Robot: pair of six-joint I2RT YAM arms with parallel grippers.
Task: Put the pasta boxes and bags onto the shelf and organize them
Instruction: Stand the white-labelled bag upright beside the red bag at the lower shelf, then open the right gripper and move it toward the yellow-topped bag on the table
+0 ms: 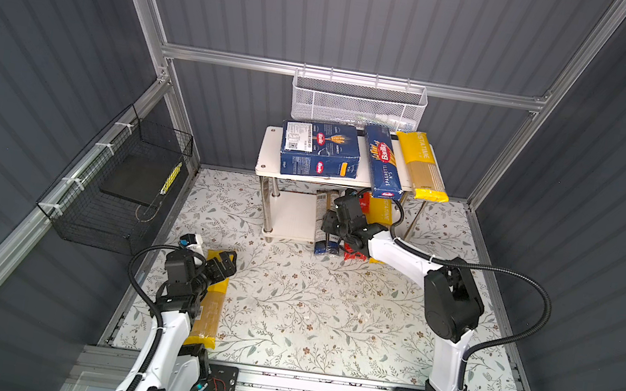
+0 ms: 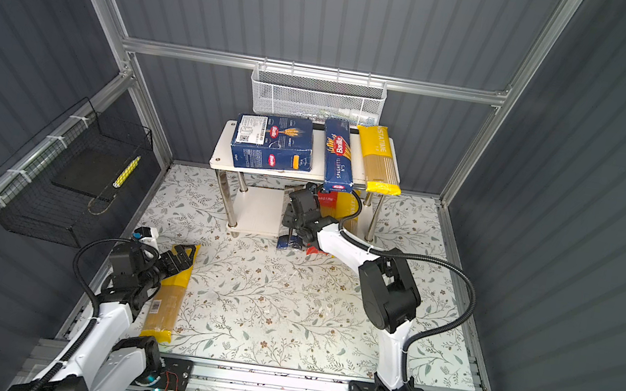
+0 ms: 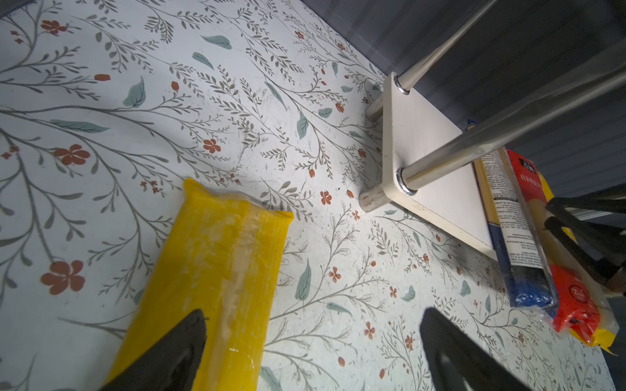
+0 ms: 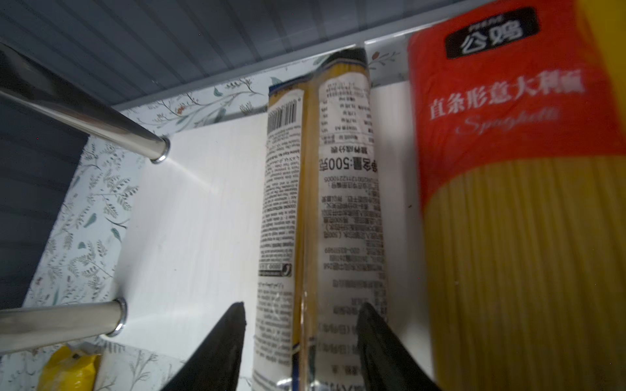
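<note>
On the shelf's top board lie the wide pasta box, the narrow SPAGHETTI box and a yellow-ended bag. Side by side on the lower board are a clear blue-and-white-labelled bag, a red bag and a yellow one, their front ends overhanging. My right gripper stands open astride the clear bag's front end, one finger off it. Over the far end of another yellow bag, flat on the mat, hovers my left gripper, open.
A white mesh basket hangs on the back rail just above the shelf. A black wire basket is fixed to the left wall. Chrome legs stand at the lower board's corners. The floral mat stretches between the arms.
</note>
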